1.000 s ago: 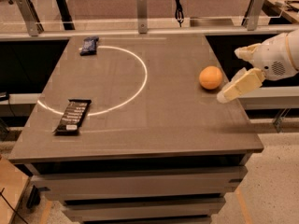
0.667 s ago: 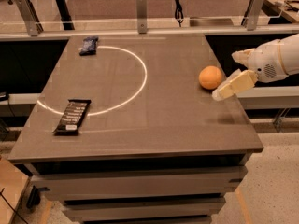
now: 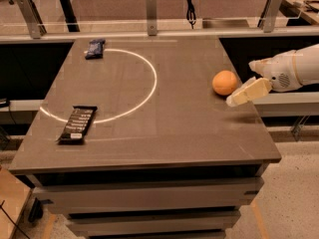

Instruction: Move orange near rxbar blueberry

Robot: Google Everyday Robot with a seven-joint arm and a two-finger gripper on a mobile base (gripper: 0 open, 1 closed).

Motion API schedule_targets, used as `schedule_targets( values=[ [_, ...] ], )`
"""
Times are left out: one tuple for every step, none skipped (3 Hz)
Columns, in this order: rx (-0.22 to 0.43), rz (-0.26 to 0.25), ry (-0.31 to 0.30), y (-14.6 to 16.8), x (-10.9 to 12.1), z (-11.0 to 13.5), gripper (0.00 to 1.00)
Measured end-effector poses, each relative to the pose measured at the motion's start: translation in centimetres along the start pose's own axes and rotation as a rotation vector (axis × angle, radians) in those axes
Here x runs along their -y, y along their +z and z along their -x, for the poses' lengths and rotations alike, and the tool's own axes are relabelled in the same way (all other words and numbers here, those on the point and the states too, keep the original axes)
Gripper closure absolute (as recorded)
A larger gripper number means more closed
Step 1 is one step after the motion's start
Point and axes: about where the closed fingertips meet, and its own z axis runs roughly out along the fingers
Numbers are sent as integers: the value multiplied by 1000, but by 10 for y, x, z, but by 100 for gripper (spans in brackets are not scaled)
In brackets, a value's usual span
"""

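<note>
The orange rests on the grey table near its right edge. The rxbar blueberry, a small dark blue wrapper, lies at the table's far left corner, far from the orange. My gripper comes in from the right, just right of the orange and low over the table. It is open and empty. One cream finger points down-left beside the orange, and the other sits higher behind it.
A longer black bar wrapper with white lettering lies at the front left. A white arc is marked on the table top. A rail with metal posts runs behind the table.
My gripper has moved a little left, closer to the orange. The orange and both wrappers have not moved.
</note>
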Motion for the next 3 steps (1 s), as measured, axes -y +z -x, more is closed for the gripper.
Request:
schedule_targets(
  values=[
    [12, 21, 22, 13, 0, -3, 0],
    [26, 48, 26, 28, -6, 2, 0],
    [43, 68, 31, 42, -10, 8, 0]
  ],
)
